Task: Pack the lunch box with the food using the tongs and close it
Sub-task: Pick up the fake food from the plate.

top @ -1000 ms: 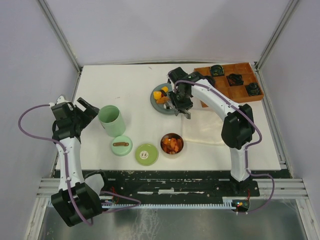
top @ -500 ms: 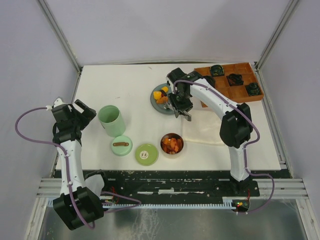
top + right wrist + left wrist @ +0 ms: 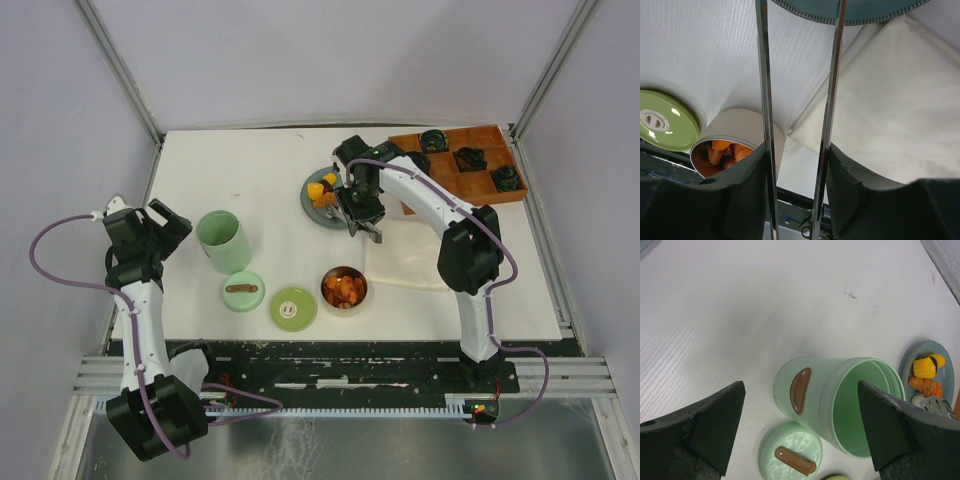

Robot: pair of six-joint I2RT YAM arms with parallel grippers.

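Left end effector (image 3: 801, 384) farther left, wide open

Table (image 3: 250, 170) layout: canister (image 3: 222, 240) stands upright at left; its flat lid (image 3: 242, 291) lies just in front of it; round lid (image 3: 292, 308) just right of that; bowl (image 3: 344, 272) next to the right, near but apart, with food (image 3: 344, 290) inside. Plate (image 3: 310, 207) sits mid-table behind the bowl, other pieces (image 3: 322, 190) on it; cloth (image 3: 410, 265) lies right of the bowl, its far-left corner reaching the plate rim; tongs (image 3: 764, 90) hang above that corner, tips at the plate's near-right edge. Compartmented tray (image 3: 440, 170) fills the far-right corner, right of the plate; items (image 3: 470, 158) sit in several of its cells.
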